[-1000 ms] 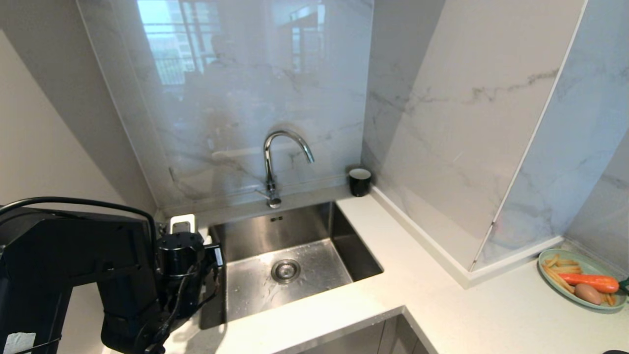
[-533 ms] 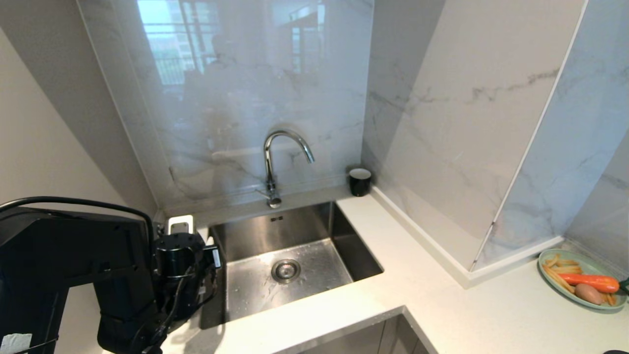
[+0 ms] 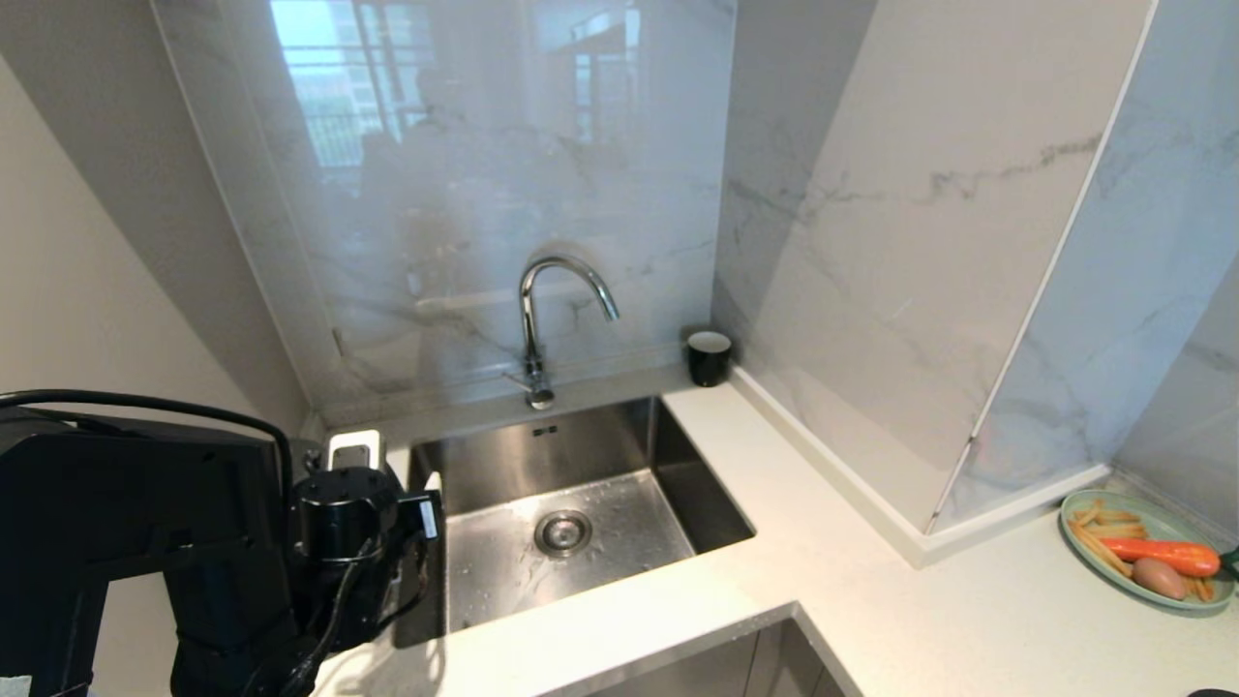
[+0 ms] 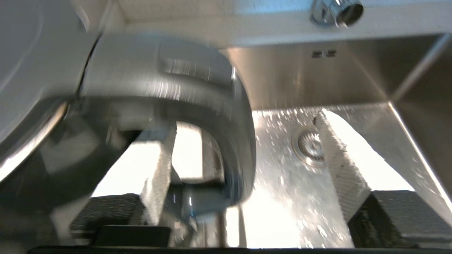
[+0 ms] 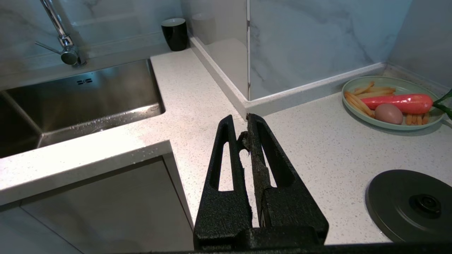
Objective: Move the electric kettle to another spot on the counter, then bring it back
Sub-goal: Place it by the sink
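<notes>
The electric kettle (image 4: 116, 91) fills the left wrist view, blurred, its thick looped handle (image 4: 229, 116) arching over the counter (image 5: 317, 148) beside the sink. My left gripper (image 4: 247, 165) is open. One finger (image 4: 159, 169) shows through the handle loop. The other finger (image 4: 339, 155) stands well clear of the handle, over the sink. In the head view my left arm (image 3: 145, 542) hides the kettle at the lower left. My right gripper (image 5: 243, 130) hangs shut and empty above the counter.
A steel sink (image 3: 619, 465) with a tap (image 3: 542, 310) lies right of the kettle. A small black cup (image 3: 709, 356) stands in the back corner. A round black base disc (image 5: 413, 204) and a green plate (image 5: 388, 123) of food sit on the right counter.
My left gripper's fingers have spread apart off the kettle handle. In the head view the left arm has slid slightly down and to the left. The right arm is still.
</notes>
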You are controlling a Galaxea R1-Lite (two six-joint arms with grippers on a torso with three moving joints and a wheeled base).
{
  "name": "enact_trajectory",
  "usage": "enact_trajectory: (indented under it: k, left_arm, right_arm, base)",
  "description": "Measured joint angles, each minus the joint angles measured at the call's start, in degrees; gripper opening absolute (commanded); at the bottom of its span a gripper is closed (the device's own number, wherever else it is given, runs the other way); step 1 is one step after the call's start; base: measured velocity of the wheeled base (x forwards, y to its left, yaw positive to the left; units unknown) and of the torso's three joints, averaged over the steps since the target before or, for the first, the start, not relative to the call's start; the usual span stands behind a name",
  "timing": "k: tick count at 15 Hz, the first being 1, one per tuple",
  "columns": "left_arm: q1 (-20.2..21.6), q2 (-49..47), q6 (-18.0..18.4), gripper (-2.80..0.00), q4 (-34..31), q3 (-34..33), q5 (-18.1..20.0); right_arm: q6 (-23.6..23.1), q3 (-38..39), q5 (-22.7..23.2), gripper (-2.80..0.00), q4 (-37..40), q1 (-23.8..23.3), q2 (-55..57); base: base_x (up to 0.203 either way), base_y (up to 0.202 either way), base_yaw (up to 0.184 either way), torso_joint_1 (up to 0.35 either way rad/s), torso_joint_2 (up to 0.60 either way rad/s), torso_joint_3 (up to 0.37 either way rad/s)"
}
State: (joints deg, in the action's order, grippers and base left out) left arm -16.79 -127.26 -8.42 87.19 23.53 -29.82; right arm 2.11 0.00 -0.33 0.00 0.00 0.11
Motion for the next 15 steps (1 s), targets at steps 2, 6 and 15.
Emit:
enact_trajectory:
  k: [2, 6, 15]
  left_arm:
    - [-0.66, 0.80, -1.09, 0.00, 0.02, -2.59, -0.13]
    - [-0.74, 0.88, -3.53, 0.00, 0.05, -5.45, -0.17]
    - [-5.11, 4.97, -7.37, 0.00, -0.01, -13.21, -0.94]
  right_arm:
    - [0.01, 0.00, -0.02, -2.80, 0.00, 0.00, 0.00]
    - [0.00, 0.00, 0.00, -2.80, 0.02, 0.00, 0.00]
    - [0.00, 0.00, -0.02, -2.80, 0.02, 0.00, 0.00]
  base:
    - [0.000, 0.000, 0.000, 0.000, 0.00, 0.000]
    - [0.000, 0.000, 0.000, 0.000, 0.00, 0.000]
    - [0.000, 0.000, 0.000, 0.000, 0.00, 0.000]
